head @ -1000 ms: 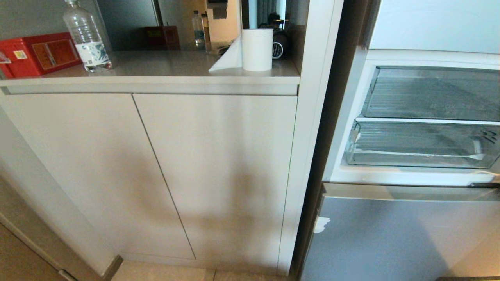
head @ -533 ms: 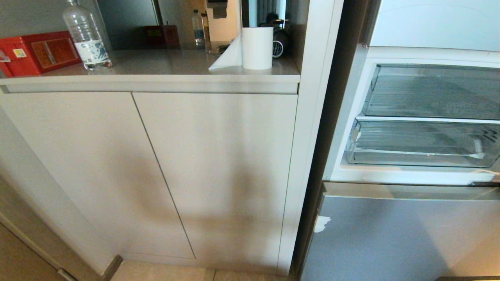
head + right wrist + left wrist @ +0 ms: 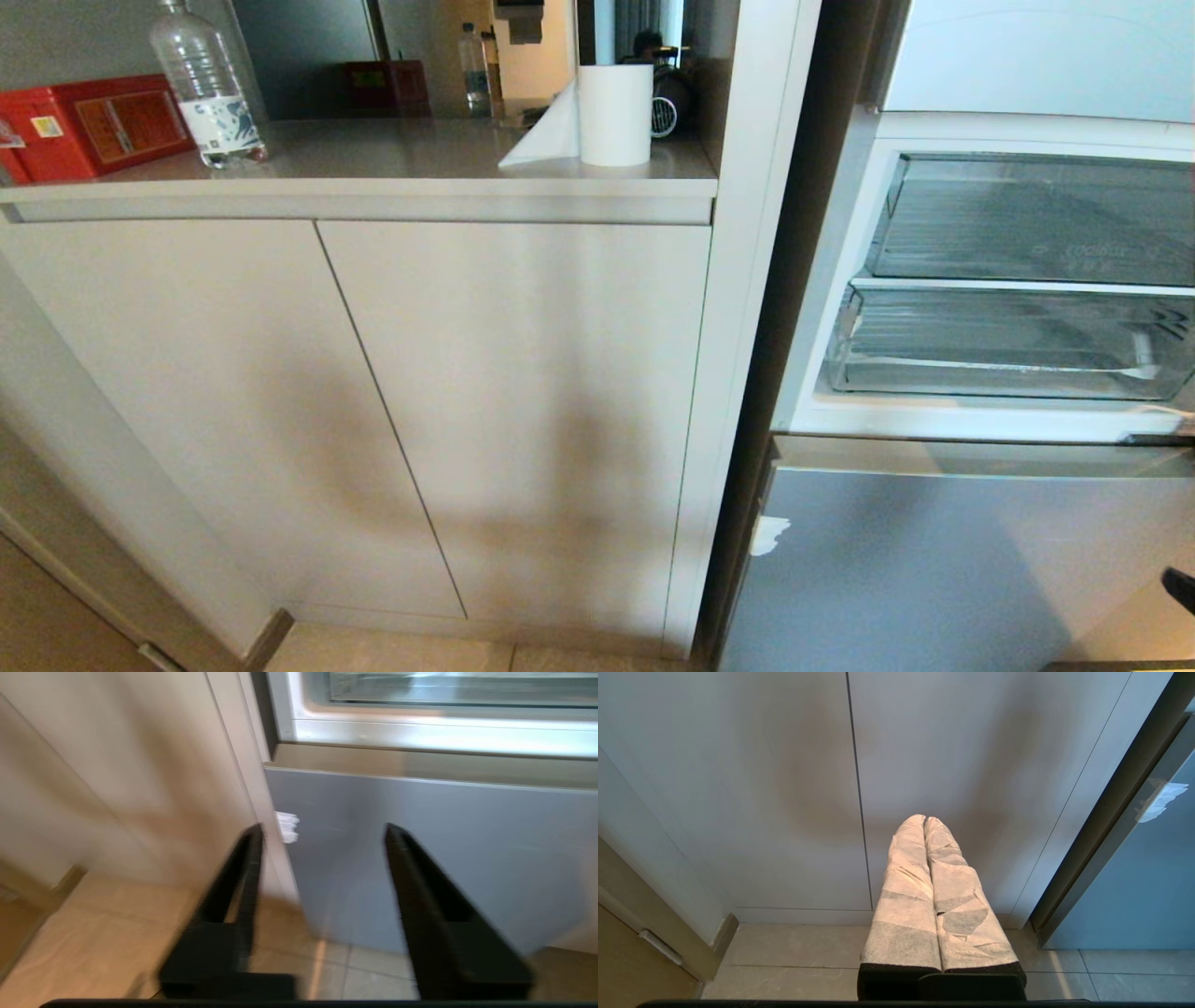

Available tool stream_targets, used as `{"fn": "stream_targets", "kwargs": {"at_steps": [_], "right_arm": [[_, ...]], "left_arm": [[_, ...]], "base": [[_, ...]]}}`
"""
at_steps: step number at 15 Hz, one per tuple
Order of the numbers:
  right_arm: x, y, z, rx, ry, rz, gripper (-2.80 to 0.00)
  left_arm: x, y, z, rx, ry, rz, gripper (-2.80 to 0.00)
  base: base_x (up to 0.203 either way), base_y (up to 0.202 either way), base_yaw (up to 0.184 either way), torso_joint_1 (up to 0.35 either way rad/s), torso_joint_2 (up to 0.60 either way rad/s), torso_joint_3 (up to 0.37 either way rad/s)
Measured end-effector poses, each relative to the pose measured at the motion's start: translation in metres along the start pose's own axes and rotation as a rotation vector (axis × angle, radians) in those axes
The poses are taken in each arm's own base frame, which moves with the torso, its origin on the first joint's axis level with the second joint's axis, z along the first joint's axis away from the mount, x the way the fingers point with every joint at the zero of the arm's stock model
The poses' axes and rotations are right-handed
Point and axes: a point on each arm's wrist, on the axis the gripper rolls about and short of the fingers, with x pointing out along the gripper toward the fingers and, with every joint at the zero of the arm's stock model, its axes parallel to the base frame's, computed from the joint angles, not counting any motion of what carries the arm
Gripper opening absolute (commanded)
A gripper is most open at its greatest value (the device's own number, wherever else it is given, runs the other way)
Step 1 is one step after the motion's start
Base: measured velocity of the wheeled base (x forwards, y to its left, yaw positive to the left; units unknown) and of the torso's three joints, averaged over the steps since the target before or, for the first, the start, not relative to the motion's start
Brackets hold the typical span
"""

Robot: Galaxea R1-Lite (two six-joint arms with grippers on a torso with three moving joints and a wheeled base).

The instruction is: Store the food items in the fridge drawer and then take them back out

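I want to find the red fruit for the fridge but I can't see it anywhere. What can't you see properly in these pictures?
- Food items: in no view.
- Fridge drawer: head view, right end cut off by the picture's edge.
- Lettering on the upper drawer: too small to read.
- Right gripper: wrist view blurred; in the head view only a dark tip at the edge.
- Left gripper: not in the head view.

A pale cabinet [image 3: 373,401] stands left of the fridge, its countertop [image 3: 392,154] carrying a red box [image 3: 89,126] far left, a clear water bottle [image 3: 207,89] beside it, and a white paper-towel roll [image 3: 611,114] at right.
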Motion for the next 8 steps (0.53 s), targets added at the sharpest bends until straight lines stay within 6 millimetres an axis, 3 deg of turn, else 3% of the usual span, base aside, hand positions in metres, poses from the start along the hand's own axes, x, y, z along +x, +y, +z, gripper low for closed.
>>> {"fn": "stream_targets", "kwargs": {"at_steps": [3,8], "right_arm": [[0.064,-0.01,0.014,0.015,0.061,0.024,0.0],[0.162,-0.027,0.008,0.01,0.038,0.018,0.0]], "left_arm": [[0.0,0.0,0.0,0.0,0.0,0.0,-2.8],[0.0,0.0,0.0,0.0,0.0,0.0,-2.8]], "base": [[0.0,0.0,0.0,0.0,0.0,0.0],[0.0,0.0,0.0,0.0,0.0,0.0]]}}
